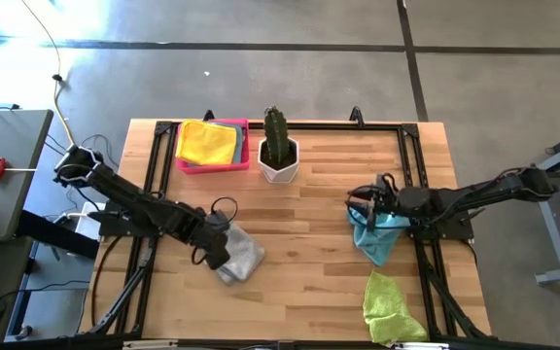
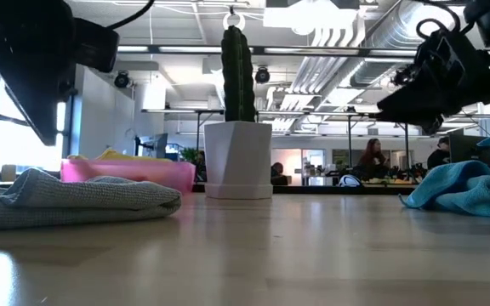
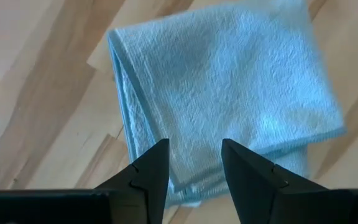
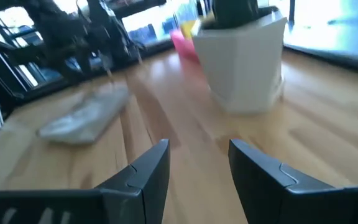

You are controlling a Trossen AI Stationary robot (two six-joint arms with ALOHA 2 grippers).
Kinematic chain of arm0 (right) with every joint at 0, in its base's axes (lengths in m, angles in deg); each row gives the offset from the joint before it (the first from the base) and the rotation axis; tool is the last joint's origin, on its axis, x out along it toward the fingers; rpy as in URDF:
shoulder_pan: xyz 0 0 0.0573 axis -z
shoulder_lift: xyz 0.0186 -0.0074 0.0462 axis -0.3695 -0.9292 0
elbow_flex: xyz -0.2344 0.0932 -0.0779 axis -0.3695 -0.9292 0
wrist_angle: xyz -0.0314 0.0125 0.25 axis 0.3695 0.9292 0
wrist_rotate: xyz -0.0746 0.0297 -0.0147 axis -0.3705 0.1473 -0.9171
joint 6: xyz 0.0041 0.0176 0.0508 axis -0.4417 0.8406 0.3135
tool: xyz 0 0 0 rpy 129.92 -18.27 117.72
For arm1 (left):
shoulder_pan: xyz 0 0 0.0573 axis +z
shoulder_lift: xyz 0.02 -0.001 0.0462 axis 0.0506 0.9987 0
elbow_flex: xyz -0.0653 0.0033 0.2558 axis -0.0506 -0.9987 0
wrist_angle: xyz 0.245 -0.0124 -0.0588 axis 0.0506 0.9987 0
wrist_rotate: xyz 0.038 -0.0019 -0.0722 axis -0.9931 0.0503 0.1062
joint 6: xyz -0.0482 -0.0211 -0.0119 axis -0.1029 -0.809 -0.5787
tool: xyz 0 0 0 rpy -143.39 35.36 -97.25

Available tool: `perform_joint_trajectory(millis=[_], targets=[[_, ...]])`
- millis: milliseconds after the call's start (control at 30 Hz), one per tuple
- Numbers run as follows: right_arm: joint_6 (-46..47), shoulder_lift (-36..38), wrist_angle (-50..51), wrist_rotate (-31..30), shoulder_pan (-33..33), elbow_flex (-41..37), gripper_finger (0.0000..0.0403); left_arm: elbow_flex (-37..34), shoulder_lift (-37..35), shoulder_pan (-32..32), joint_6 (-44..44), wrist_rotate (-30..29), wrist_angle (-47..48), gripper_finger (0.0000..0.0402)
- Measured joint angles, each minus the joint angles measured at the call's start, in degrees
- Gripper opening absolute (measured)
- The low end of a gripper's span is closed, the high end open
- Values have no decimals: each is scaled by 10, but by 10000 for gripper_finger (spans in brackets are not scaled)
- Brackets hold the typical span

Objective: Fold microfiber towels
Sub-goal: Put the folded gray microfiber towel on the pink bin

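A folded grey microfiber towel [image 1: 243,255] lies flat on the table left of centre and also shows in the left wrist view [image 3: 229,93]. My left gripper [image 3: 194,146] points down over its edge, open, with nothing between the fingers. A crumpled light blue towel [image 1: 377,233] lies at the right. My right gripper [image 1: 360,199] stands open just above its far side, pointing toward the table's left. A lime green towel [image 1: 393,309] lies near the front right edge. A yellow towel [image 1: 207,143] lies in the pink tray [image 1: 214,167].
A cactus in a white pot [image 1: 278,156] stands at the back centre, beside the pink tray. Bare wood lies open in the table's middle and near side between the grey and blue towels. People sit in the room beyond the table.
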State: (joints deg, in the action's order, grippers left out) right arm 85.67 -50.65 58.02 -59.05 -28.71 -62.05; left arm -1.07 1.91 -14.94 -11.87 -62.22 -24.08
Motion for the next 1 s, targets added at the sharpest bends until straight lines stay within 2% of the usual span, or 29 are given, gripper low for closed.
perform_joint_trajectory(millis=[267, 433, 767, 867, 1000], targets=[[15, -2, 66, 0, 0, 0, 156, -16, 0, 19, -14, 19, 35, 139], [19, -3, 75, 0, 0, 0, 156, -40, 0, 21, -33, 41, 32, 139], [19, -3, 77, 0, 0, 0, 156, -52, 0, 21, -20, 39, 13, 140], [19, -3, 79, 0, 0, 0, 156, -71, -4, 31, -14, 46, -3, 157], [19, -3, 79, 0, 0, 0, 156, -106, -33, 45, -7, 55, -53, 207]])
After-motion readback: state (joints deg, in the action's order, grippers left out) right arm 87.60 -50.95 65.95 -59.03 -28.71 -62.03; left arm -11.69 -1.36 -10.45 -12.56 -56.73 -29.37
